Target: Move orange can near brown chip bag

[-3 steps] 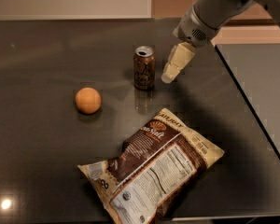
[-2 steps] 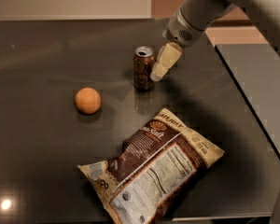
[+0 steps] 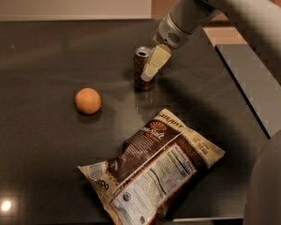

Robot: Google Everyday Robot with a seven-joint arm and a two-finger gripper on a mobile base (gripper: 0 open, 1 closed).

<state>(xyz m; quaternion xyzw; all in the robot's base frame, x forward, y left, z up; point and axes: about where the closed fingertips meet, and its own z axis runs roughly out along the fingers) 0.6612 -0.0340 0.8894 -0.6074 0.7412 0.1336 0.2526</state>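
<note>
The orange can [image 3: 139, 65] stands upright on the dark table [image 3: 47, 46], at the back middle. It is brownish-orange with a silver top. My gripper [image 3: 149, 71] reaches down from the upper right and sits at the can, its cream tip overlapping the can's right side. The brown chip bag [image 3: 152, 168] lies flat at the front middle, label panel up, well in front of the can and apart from it.
A round orange ball [image 3: 88, 101] lies to the left of the can. The table's right edge [image 3: 243, 93] runs diagonally beside a grey surface. My arm [image 3: 234, 8] spans the upper right, and part of my body [image 3: 271, 182] fills the lower right corner.
My gripper has moved left from beside the can until it overlaps the can's right side. The can, ball and bag have not moved.
</note>
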